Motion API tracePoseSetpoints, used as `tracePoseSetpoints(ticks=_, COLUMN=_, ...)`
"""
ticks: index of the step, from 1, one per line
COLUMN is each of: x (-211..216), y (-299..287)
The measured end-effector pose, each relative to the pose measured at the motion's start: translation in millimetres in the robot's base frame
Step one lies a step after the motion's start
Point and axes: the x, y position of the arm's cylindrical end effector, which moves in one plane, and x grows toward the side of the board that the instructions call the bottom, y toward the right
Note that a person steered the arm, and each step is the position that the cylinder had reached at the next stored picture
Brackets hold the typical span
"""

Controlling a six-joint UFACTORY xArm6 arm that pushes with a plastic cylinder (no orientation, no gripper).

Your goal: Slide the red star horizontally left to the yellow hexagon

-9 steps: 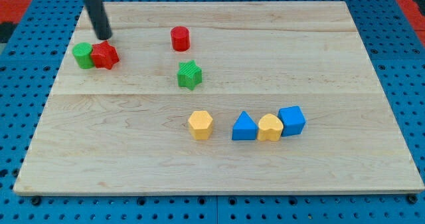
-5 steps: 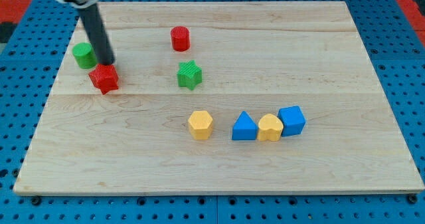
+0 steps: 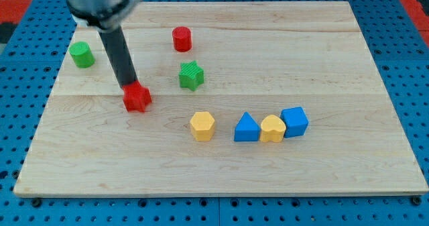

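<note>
The red star (image 3: 137, 98) lies left of centre on the wooden board (image 3: 335, 65). My tip (image 3: 127, 86) touches the star's upper left edge, and the dark rod rises from it toward the view's top left. The yellow hexagon (image 3: 202, 126) sits to the star's right and lower down, about a hundred pixels away. A second yellow block (image 3: 272, 129) stands further right, between two blue blocks.
A green cylinder (image 3: 82, 55) is near the board's upper left. A red cylinder (image 3: 181, 39) and a green star (image 3: 192, 75) stand above the hexagon. A blue triangle (image 3: 247, 127) and a blue cube (image 3: 295, 121) flank the second yellow block.
My tip has pushed the red star away from the green cylinder, down and to the right, toward the yellow hexagon. The other blocks have not moved.
</note>
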Motion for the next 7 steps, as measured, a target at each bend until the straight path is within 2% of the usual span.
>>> tracePoseSetpoints(ticks=1, x=33.2, y=10.3)
tracePoseSetpoints(ticks=2, x=20.0, y=-4.4)
tracePoseSetpoints(ticks=3, x=-19.2, y=14.3)
tracePoseSetpoints(ticks=4, x=24.1, y=6.0)
tracePoseSetpoints(ticks=7, x=37.0, y=40.5)
